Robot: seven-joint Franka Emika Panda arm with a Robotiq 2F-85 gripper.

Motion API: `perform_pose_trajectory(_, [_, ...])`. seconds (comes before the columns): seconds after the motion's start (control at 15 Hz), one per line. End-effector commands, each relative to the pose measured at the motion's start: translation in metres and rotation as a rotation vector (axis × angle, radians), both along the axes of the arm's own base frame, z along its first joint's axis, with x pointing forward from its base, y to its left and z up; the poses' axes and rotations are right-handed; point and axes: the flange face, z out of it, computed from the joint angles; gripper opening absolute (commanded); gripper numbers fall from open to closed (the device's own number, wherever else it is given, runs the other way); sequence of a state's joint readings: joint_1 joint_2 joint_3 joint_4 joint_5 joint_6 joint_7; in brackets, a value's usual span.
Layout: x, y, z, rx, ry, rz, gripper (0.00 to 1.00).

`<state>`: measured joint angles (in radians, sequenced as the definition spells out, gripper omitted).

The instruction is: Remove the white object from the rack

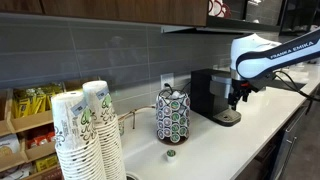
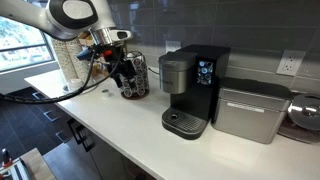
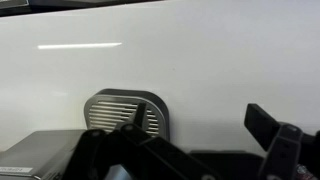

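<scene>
**Claw [image 3: 197, 135] spread near drip tray [image 3: 125, 113]**

Surface [image 1: 250, 130] carries coffee machine [image 2: 190, 80] and, beside it, rack [image 1: 172, 116]. Claw hangs empty, spread wide, over the counter near the machine's tray. White pod is too small to pick out in the rack.

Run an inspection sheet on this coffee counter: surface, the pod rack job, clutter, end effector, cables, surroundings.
Surface: white counter, no spills seen.
Job's things: rack upright, stocked with pods; white object too small to pick out.
Clutter: loose pod on the counter before the rack; stacked paper cups; coffee machine.
End effector: end effector open, empty, near the machine's drip tray, apart from the rack.
Cables: black cable hanging off the arm.
Surroundings: grey tiled wall, wall outlet, wooden shelf of yellow packets.
</scene>
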<state>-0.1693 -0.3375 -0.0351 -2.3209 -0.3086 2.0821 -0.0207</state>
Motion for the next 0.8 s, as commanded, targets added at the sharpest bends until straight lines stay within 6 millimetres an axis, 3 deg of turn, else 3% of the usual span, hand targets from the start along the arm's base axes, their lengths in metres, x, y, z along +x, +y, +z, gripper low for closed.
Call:
perform_pose_trajectory(0.0, [0.000, 0.000, 0.001, 0.000, 0.001, 0.000, 1.00])
perform_pose_trajectory(0.4, [0.000, 0.000, 0.001, 0.000, 0.001, 0.000, 1.00])
perform_pose_trajectory(0.73, [0.015, 0.046, 0.003, 0.241, -0.060, -0.073, 1.00])
